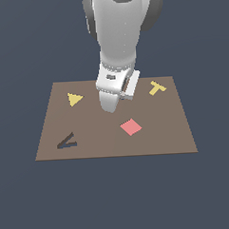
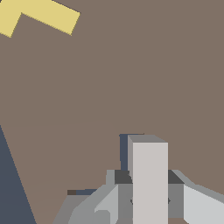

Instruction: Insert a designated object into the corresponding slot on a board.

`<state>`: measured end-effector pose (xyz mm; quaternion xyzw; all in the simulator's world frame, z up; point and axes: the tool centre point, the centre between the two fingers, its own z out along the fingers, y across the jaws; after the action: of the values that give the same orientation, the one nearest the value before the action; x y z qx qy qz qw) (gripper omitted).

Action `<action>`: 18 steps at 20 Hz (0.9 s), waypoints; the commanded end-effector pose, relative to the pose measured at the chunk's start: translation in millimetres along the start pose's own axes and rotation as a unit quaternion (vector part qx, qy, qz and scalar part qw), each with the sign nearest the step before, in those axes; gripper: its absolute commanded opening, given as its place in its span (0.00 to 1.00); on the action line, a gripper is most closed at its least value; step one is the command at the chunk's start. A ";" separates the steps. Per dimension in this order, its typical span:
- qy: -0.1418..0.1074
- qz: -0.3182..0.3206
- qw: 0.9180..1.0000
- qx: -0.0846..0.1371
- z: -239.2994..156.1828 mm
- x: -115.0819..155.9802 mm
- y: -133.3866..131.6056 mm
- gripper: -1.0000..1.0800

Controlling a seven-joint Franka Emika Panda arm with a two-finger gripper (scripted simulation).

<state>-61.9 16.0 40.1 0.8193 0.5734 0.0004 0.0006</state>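
Note:
The brown board [image 1: 115, 135] lies flat. My gripper [image 1: 110, 108] reaches down to its middle, and the arm hides the designated object and the slot in the exterior view. In the wrist view the light-grey L-shaped piece [image 2: 149, 179] stands between my fingers [image 2: 92, 208], which press against its sides; the gripper [image 2: 149, 208] is shut on it. Blackish strips of the slot [image 2: 124, 153] show right beside and behind the piece, so the piece sits over the slot, slightly offset. How deep it sits I cannot tell.
On the board lie a yellow triangle [image 1: 75, 99], a yellow T-shape [image 1: 157, 88] [image 2: 39, 15], a pink square [image 1: 131, 127] and a dark V-shaped mark [image 1: 67, 141]. Dark blue-grey ground [image 1: 25, 197] surrounds the board.

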 end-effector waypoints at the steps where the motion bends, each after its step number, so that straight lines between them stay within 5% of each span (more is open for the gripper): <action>1: 0.000 -0.012 1.000 0.000 -0.3 -1.0 -2.4 0.00; 13: 0.000 -0.018 1.000 0.000 9.7 -2.2 -3.4 0.00; 14: 0.000 -0.018 1.000 0.000 9.7 -2.2 -3.4 0.96; 18: 0.000 -0.018 1.000 0.000 9.7 -2.2 -3.4 0.96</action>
<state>-66.0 15.1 30.5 0.8086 0.5883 0.0004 0.0006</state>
